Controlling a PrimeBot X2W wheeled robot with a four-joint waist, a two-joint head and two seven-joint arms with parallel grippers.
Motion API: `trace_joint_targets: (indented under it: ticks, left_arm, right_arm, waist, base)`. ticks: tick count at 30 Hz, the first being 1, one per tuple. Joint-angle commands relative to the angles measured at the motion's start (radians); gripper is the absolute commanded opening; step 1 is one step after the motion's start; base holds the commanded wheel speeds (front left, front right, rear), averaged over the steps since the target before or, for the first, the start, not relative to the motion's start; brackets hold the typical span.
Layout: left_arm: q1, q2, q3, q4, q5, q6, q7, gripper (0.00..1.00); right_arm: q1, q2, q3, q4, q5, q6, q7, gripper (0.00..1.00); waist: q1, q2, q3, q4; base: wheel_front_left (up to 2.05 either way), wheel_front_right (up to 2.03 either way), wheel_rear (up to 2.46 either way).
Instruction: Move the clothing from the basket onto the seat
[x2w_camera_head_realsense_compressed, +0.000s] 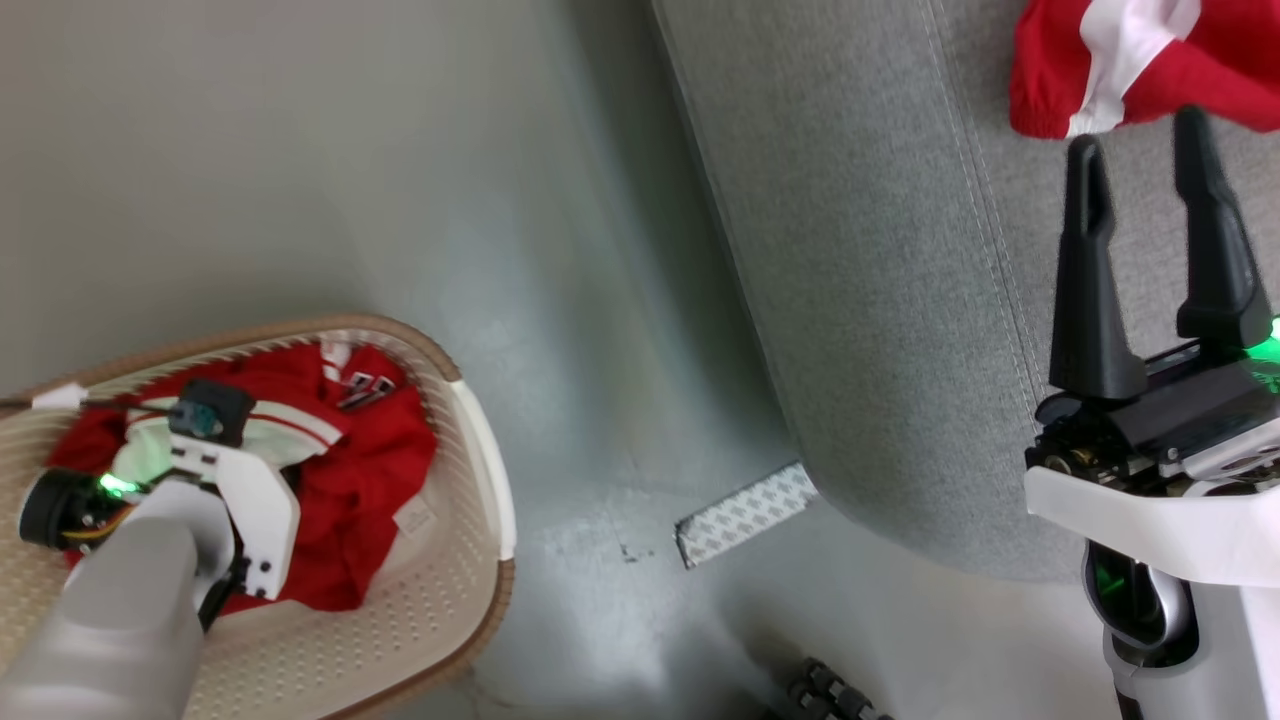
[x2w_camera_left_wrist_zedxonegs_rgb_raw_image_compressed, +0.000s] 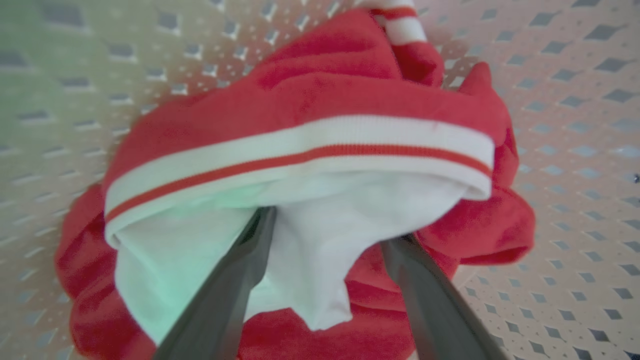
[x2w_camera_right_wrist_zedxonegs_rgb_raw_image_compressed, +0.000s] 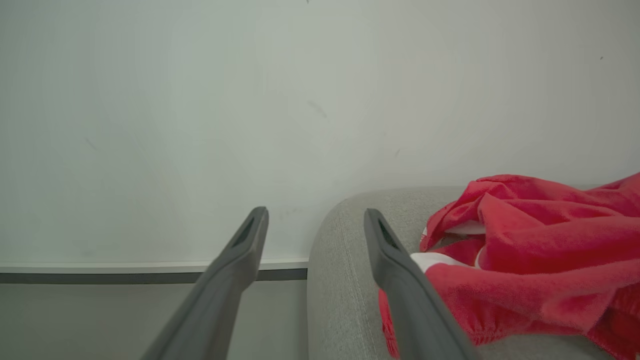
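Head view: the basket (x2w_camera_head_realsense_compressed: 485, 470) sits on the floor (x2w_camera_head_realsense_compressed: 600, 300). 1 jersey (x2w_camera_head_realsense_compressed: 370, 470) lies crumpled inside it, red, with a white striped band and dark lettering near the basket's far wall. The left arm (x2w_camera_head_realsense_compressed: 110, 620) reaches down into the basket over the jersey, and its fingers are hidden here. The seat (x2w_camera_head_realsense_compressed: 880, 300) stands right of the basket, with bare floor between them. Well right of the basket, a 2nd jersey (x2w_camera_head_realsense_compressed: 1120, 60) lies on the seat, red with a white panel. The right end effector (x2w_camera_head_realsense_compressed: 1140, 140) points at it, fingers spread, holding nothing.

Left wrist view: deep in the basket, the left end effector (x2w_camera_left_wrist_zedxonegs_rgb_raw_image_compressed: 330, 225) is spread. Its tips are sunk at the edge of a soft white fold, below a white band with 1 thin red stripe. Nothing is pinched yet. The risk I see is a shallow bite: closing on that 1 loose white layer could let it slip free, or lift only a corner so that the bulk trails. A trailing hem might drag on the basket's rim and tip it. A tip pushed too low could catch in the basket's perforated wall.

Right wrist view: far from the basket, the right end effector is spread and empty over the seat's rounded edge. The 2nd jersey lies bunched just beside 1 finger.
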Motion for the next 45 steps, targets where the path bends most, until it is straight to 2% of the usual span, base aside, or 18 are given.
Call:
trace_joint_targets:
  ticks: [1, 10, 11, 12, 13, 20, 27, 36, 45]
  left_arm:
    - [-0.013, 0.010, -0.010, 0.007, -0.013, 0.002, 0.015, 1.00]
    - [-0.025, 0.039, -0.105, -0.022, -0.125, 0.002, 0.132, 1.00]
    - [-0.025, 0.045, -0.116, -0.031, -0.141, 0.002, 0.138, 0.68]
    - [-0.027, 0.049, -0.126, -0.042, -0.159, 0.002, 0.136, 0.18]
    - [-0.029, 0.051, -0.134, -0.051, -0.168, 0.002, 0.130, 0.00]
    - [-0.016, 0.067, -0.204, -0.080, -0.242, 0.002, 0.088, 0.00]
    - [0.021, 0.034, -0.260, -0.095, -0.305, 0.002, 0.028, 0.00]
    - [0.111, -0.048, -0.355, -0.119, -0.405, 0.002, -0.074, 0.00]
    - [0.188, -0.117, -0.438, -0.159, -0.481, 0.002, -0.195, 0.00]
  right_arm:
    - [-0.010, 0.005, -0.003, -0.009, 0.009, -0.002, -0.003, 1.00]
    - [-0.021, 0.005, 0.025, -0.050, -0.030, -0.002, -0.003, 1.00]
    - [-0.021, 0.005, 0.027, -0.052, -0.034, -0.002, -0.003, 1.00]
    - [-0.022, 0.005, 0.028, -0.054, -0.036, -0.002, -0.003, 1.00]
    - [-0.021, 0.005, 0.028, -0.054, -0.038, -0.002, -0.003, 1.00]
    - [-0.027, 0.004, 0.028, -0.039, -0.053, -0.002, -0.003, 1.00]
    - [-0.014, 0.004, 0.024, -0.014, -0.066, -0.002, -0.003, 1.00]
    - [0.037, 0.003, 0.023, 0.054, -0.111, -0.002, -0.003, 1.00]
    - [0.129, -0.054, 0.022, 0.121, -0.089, -0.002, -0.001, 1.00]
  waist:
    - [-0.0002, 0.0000, 0.030, -0.013]
    - [-0.0002, 0.0000, 0.069, 0.023]
    - [-0.0002, 0.0000, 0.071, 0.026]
    - [-0.0002, 0.0000, 0.072, 0.028]
    - [-0.0002, 0.0000, 0.071, 0.030]
    - [-0.0002, 0.0000, 0.031, 0.047]
    - [-0.0002, 0.0000, -0.074, 0.078]
    - [-0.0002, 0.0000, -0.317, 0.158]
    - [-0.0002, 0.0000, -0.572, 0.275]
  base:
    - [0.19, 0.19, 0.19]
    - [0.15, 0.15, 0.15]
    - [0.03, 0.03, 0.03]
    - [0.00, 0.00, 0.00]
    - [0.00, 0.00, 0.00]
    - [0.00, 0.00, 0.00]
    - [0.00, 0.00, 0.00]
    - [0.00, 0.00, 0.00]
    - [0.00, 0.00, 0.00]
